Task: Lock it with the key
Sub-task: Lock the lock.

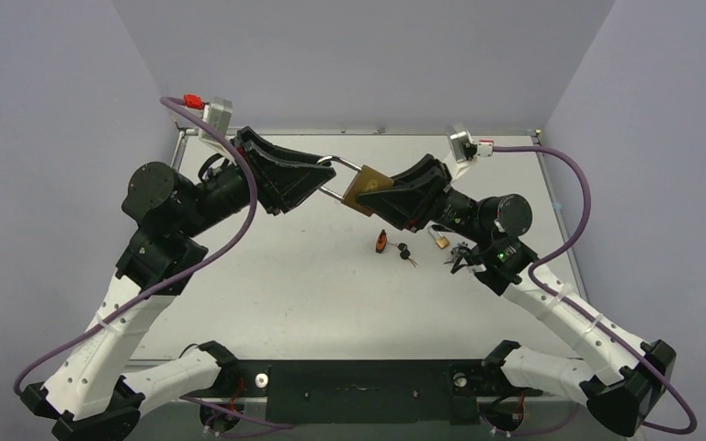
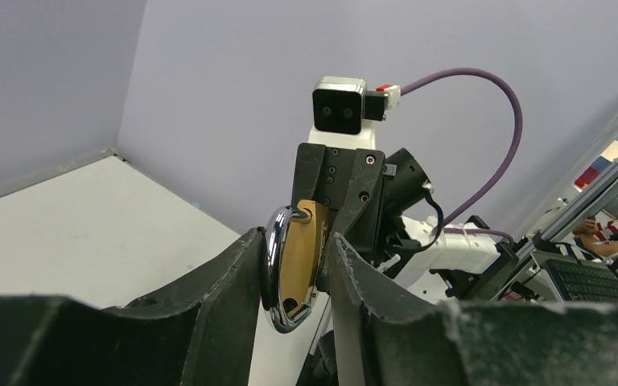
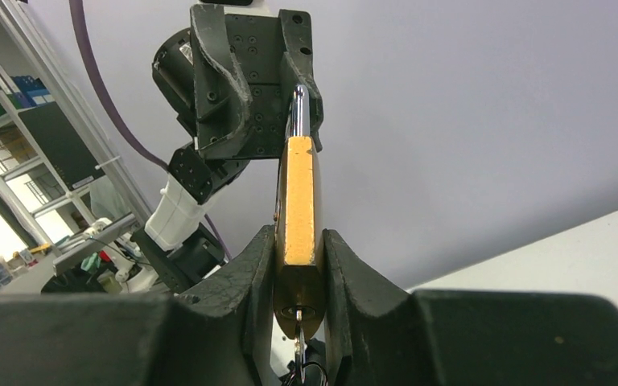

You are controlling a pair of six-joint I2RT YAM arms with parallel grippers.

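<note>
The padlock [image 3: 298, 209] has a flat brass body with a dull, slightly rubbed edge and a bright chrome shackle [image 2: 273, 249]. A keyhole shows in its underside, and what looks like a key [image 3: 298, 339] hangs from it, too close to the picture's edge to tell more.

The desk [image 1: 313, 303] is pale and matt, with a metal rim along the far edge. Below the right fingers [image 3: 245, 273] and a little to their near side, three things lie on it. They are a small orange-and-black thing [image 1: 381, 242], black keys [image 1: 406, 253] just beside it, and a small lock [image 1: 440, 239]. Plain lavender-grey walls [image 1: 349, 55] close the far side and both flanks. Past the arms, the right wrist view catches shelves [image 3: 16, 145] with boxes.

The padlock is up in the air over the far half of the desk, bridging the two arms. The right fingers are clamped on the brass body, one pad flat against each broad face. The keyhole end sits between them and the shackle end points away toward the left arm. The left fingers [image 2: 225, 281] stand narrowly apart around the shackle. From the right wrist the chrome lies against one finger and a gap shows before the other. The body is tilted, its shackle end higher and farther back than the end the right fingers hold.
</note>
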